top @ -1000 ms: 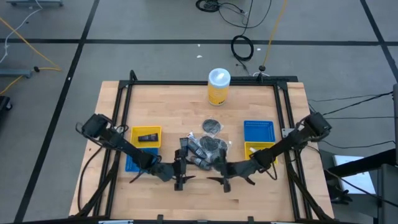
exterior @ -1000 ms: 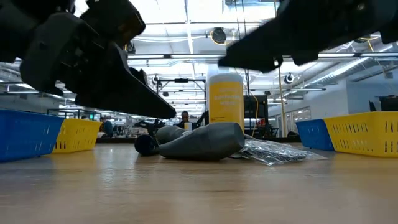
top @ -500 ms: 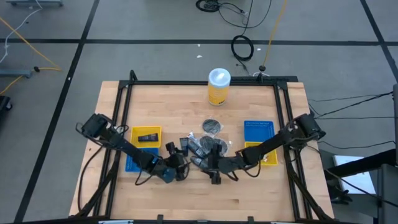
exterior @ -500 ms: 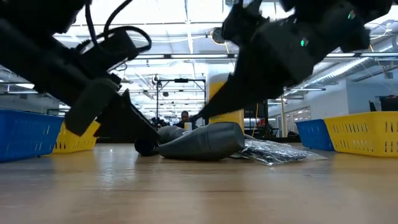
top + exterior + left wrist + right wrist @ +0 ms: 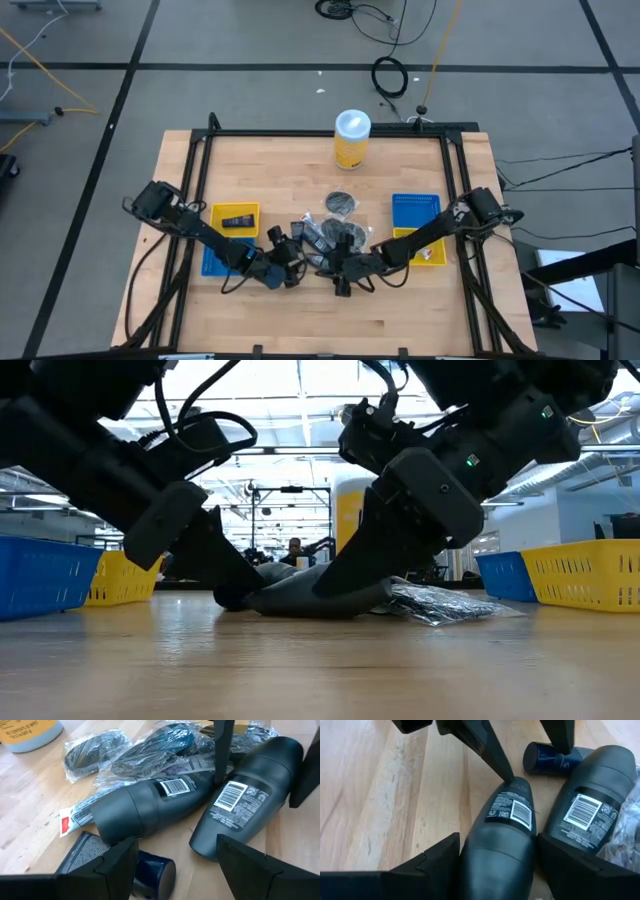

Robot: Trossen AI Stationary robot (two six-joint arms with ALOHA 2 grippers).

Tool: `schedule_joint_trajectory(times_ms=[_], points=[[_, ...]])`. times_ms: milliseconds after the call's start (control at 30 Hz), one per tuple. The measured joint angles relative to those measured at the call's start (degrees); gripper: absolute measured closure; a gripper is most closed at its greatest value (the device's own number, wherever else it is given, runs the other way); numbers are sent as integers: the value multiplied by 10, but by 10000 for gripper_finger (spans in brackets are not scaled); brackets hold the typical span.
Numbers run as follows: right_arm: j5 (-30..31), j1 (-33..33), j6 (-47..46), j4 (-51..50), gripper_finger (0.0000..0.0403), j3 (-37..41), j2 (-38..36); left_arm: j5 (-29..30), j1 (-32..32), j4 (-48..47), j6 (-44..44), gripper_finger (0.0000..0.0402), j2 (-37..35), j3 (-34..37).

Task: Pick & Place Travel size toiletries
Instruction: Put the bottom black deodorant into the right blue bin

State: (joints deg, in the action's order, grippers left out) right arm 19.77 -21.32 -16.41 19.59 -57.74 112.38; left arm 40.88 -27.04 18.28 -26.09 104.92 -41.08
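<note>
The toiletries lie in a heap (image 5: 325, 238) at mid-table: two dark-grey barcoded bottles, plastic-wrapped dark discs (image 5: 150, 747), a small dark-blue piece (image 5: 155, 876) and a black box (image 5: 82, 852). My right gripper (image 5: 497, 862) is open and low at the heap's near side, one finger on each side of one grey bottle (image 5: 502, 832). The second bottle (image 5: 590, 815) lies beside it. My left gripper (image 5: 170, 865) is open too, at the heap's near-left, with the blue piece and the bottle ends just ahead of its fingers. My right gripper stands astride the grey bottle's wider end (image 5: 495, 855), fingers along the bottle, which lies flat on the table; I cannot tell whether the fingers touch it. My left gripper has one fingertip (image 5: 510, 776) at that bottle's narrow end; touching or not cannot be told.
A tall yellow canister with a white lid (image 5: 351, 138) stands at the far edge. A blue tray (image 5: 416, 210) and a yellow tray (image 5: 425, 250) sit right of the heap. On the left, a yellow tray (image 5: 235, 218) holds a black item beside another blue tray (image 5: 210, 262).
Both grippers have moved from the near side toward the heap and come down to table height. The right one has shifted left and toward the far edge until its fingers stand around a grey bottle. The heap has stayed put.
</note>
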Motion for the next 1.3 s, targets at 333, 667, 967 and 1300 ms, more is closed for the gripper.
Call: schedule_joint_trajectory(times_ms=[333,667,967,1300], points=[[-8,-19,-6,-91,200,0,-51,-1,0,-2,-17,135,0,0],[75,-61,-64,-407,201,0,-250,0,1,-2,-22,135,0,0],[111,25,-206,-843,199,0,-421,0,1,-1,-25,135,0,0],[-18,143,-16,-792,198,109,-453,0,1,0,-25,135,0,0]])
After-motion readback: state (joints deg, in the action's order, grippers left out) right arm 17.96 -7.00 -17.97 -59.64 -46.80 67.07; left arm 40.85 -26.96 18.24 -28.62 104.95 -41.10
